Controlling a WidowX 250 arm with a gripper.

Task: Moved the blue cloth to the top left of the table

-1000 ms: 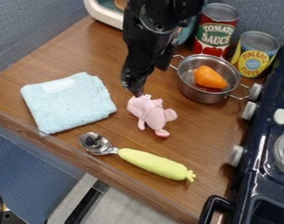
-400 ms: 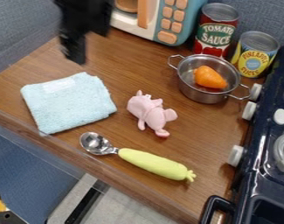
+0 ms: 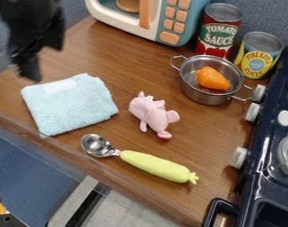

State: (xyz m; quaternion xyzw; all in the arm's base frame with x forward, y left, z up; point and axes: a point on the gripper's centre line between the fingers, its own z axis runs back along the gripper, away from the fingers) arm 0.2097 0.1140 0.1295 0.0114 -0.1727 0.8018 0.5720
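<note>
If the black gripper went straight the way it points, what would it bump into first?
Probably the cloth, near its upper left corner: the gripper points down toward it. Its height above the table is unclear, though, so it might meet the table beside the cloth instead.

Desk (image 3: 199, 193): brown wood grain, front edge running diagonally. Wall (image 3: 18, 26): blue-grey, woven texture, behind the desk. Floor (image 3: 125, 208): pale grey section at the bottom, beside a blue surface (image 3: 27, 164) below the desk's front edge.
</note>
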